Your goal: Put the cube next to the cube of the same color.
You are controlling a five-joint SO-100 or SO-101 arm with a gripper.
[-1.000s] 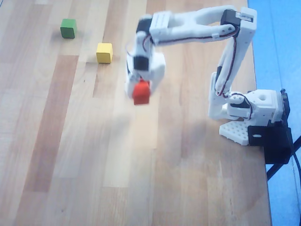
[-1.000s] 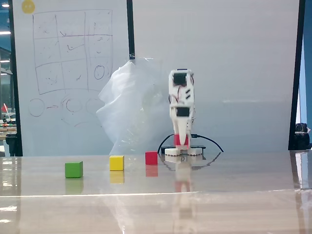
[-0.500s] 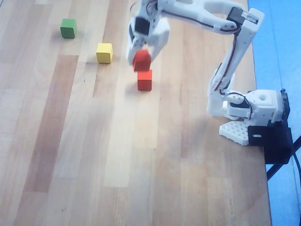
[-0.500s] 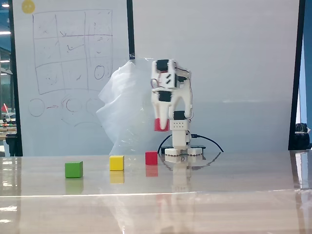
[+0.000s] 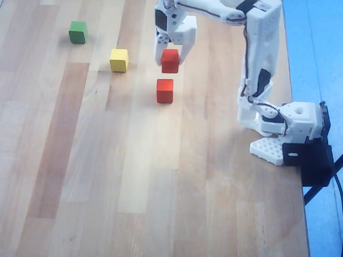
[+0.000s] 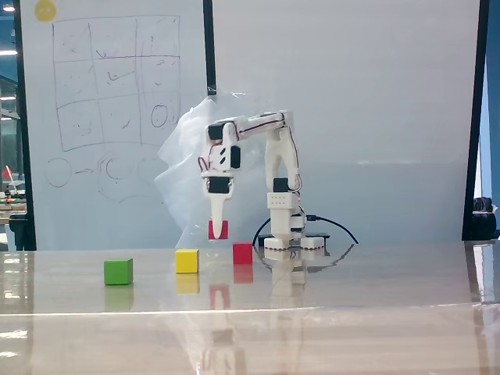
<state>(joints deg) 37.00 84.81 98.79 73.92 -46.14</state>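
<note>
My gripper (image 5: 172, 53) is shut on a red-orange cube (image 5: 170, 62) and holds it a little above the table, as the fixed view shows (image 6: 219, 230). The other red-orange cube (image 5: 165, 90) sits on the wooden table just below the held one in the overhead view, with a small gap between them. In the fixed view this second cube (image 6: 243, 252) rests on the table to the right of and lower than the held one. My gripper (image 6: 216, 225) points straight down.
A yellow cube (image 5: 119, 60) (image 6: 187, 261) sits left of the held cube in the overhead view. A green cube (image 5: 77, 32) (image 6: 118, 271) lies further up and left. The arm's base (image 5: 292, 131) stands at the table's right edge.
</note>
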